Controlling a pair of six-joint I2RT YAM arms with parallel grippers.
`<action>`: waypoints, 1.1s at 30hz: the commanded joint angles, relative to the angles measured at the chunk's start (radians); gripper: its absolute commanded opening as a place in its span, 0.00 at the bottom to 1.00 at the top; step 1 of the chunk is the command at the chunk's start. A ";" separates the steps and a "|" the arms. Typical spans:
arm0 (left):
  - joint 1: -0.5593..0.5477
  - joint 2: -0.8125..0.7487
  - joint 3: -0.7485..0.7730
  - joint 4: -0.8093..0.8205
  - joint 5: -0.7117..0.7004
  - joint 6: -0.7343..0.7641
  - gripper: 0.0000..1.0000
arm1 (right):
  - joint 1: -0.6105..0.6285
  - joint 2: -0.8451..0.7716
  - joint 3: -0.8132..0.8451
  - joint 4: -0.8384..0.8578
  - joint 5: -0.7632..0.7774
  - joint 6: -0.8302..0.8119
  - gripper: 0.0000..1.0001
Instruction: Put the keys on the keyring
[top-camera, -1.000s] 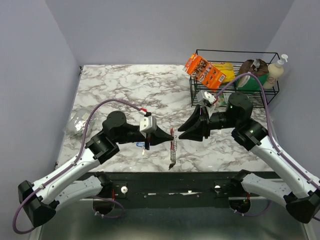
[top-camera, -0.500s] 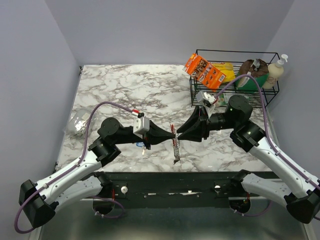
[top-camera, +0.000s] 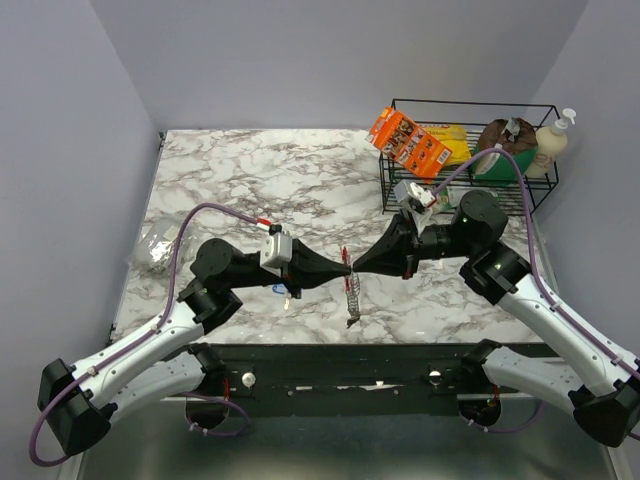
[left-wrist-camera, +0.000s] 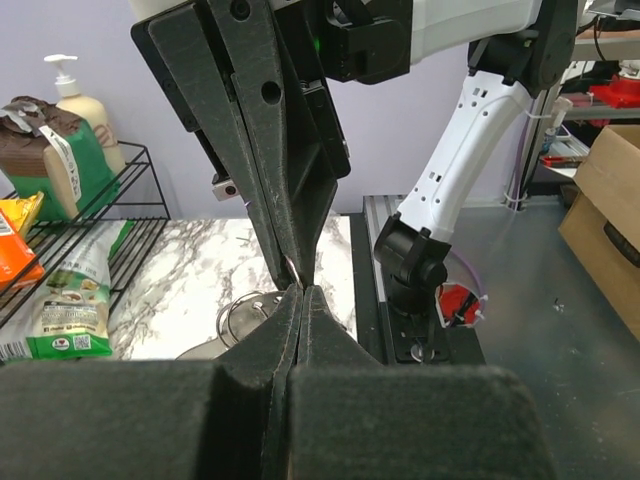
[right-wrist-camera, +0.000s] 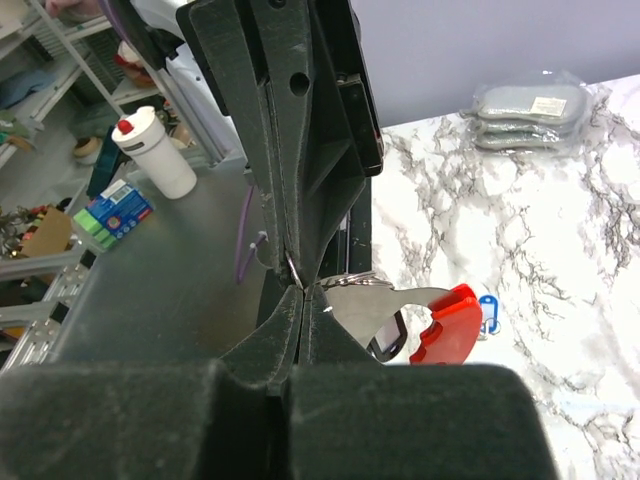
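Now your two arms meet tip to tip above the near part of the worktop (top-camera: 250, 170). Your left gripper (top-camera: 343, 268) is closed tight, and the keyring (top-camera: 350, 295) dangles from its tip, with the red plastic piece (right-wrist-camera: 450, 320) up by the jaws. Your right gripper (top-camera: 357, 266) is also fully closed, its tip pressed against that same spot; you cannot tell whether it actually nips the ring. A blue-headed key (right-wrist-camera: 487, 311) lies on the worktop under your left gripper.

keyring (top-camera: 349, 288) centre, above table (top-camera: 260, 170) | key (right-wrist-camera: 487, 312) left of it | rack (top-camera: 470, 101) rear right
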 joint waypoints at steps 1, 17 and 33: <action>-0.001 -0.015 0.034 -0.047 0.020 0.037 0.11 | 0.008 -0.018 0.012 -0.050 0.053 -0.021 0.00; 0.000 -0.065 0.379 -0.931 -0.236 0.413 0.77 | 0.008 0.075 0.206 -0.453 -0.002 -0.314 0.00; 0.000 0.199 0.580 -1.046 0.020 0.509 0.64 | 0.008 0.160 0.330 -0.731 -0.002 -0.501 0.00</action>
